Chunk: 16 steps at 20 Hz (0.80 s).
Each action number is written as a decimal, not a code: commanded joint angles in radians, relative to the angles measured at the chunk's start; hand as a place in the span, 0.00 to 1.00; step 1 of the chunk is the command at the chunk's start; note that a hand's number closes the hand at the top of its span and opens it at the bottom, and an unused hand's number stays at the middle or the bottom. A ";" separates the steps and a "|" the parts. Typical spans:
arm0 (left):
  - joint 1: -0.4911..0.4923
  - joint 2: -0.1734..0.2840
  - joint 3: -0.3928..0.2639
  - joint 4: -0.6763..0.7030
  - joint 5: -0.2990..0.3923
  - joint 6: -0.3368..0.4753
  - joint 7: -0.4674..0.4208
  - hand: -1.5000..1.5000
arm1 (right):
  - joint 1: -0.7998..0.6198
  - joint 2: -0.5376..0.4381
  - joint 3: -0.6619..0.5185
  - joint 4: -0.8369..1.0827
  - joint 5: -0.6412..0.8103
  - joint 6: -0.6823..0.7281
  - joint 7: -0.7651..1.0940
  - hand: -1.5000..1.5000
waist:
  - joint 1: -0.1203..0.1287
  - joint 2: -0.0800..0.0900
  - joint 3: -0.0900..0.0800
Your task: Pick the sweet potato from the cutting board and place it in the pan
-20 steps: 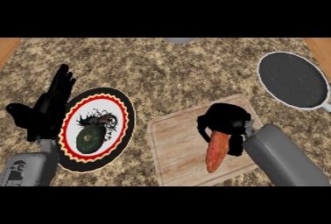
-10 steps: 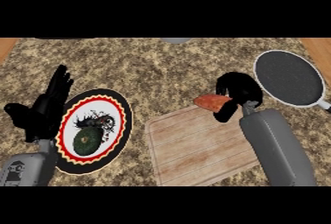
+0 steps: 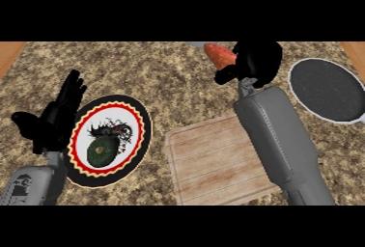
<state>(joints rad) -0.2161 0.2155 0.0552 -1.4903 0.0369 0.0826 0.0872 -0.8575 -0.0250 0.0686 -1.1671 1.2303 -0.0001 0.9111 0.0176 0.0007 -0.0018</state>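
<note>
My right hand [image 3: 254,61] is raised far over the counter, fingers curled round the orange sweet potato [image 3: 219,54], whose end sticks out to the hand's left. The dark round pan [image 3: 329,89] with a pale rim lies to the right of that hand. The wooden cutting board [image 3: 214,164] lies bare below, partly hidden by my grey right forearm. My left hand [image 3: 53,118] rests open at the left, fingers up.
A round plate [image 3: 135,120] with a black, red and yellow rim sits left of the board, a dark green avocado [image 3: 100,150] on it. The speckled counter top [image 3: 164,72] spreads around; wooden edges show at the far corners.
My right hand has lifted the sweet potato off the cutting board and carried it up and away toward the far counter, left of the pan. The left hand has stayed put.
</note>
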 commanded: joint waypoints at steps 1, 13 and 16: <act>-0.013 -0.008 0.005 0.021 -0.006 0.007 -0.007 0.50 | -0.122 0.011 -0.049 0.094 0.075 -0.127 0.096 1.00 | 0.003 0.005 0.001; -0.035 -0.014 0.001 0.023 -0.011 -0.004 0.005 0.50 | 0.014 -0.249 -0.308 0.135 -0.125 -0.362 -0.194 1.00 | -0.015 0.003 0.002; -0.010 -0.002 0.022 0.028 -0.001 -0.014 -0.011 0.50 | 0.059 -0.351 -0.370 0.207 -0.175 -0.382 -0.306 1.00 | -0.013 0.004 0.003</act>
<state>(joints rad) -0.2311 0.2135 0.0749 -1.4643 0.0360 0.0718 0.0724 -0.8566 -0.2725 -0.2342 -1.0154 1.1105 -0.3474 0.7196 0.0064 0.0043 0.0003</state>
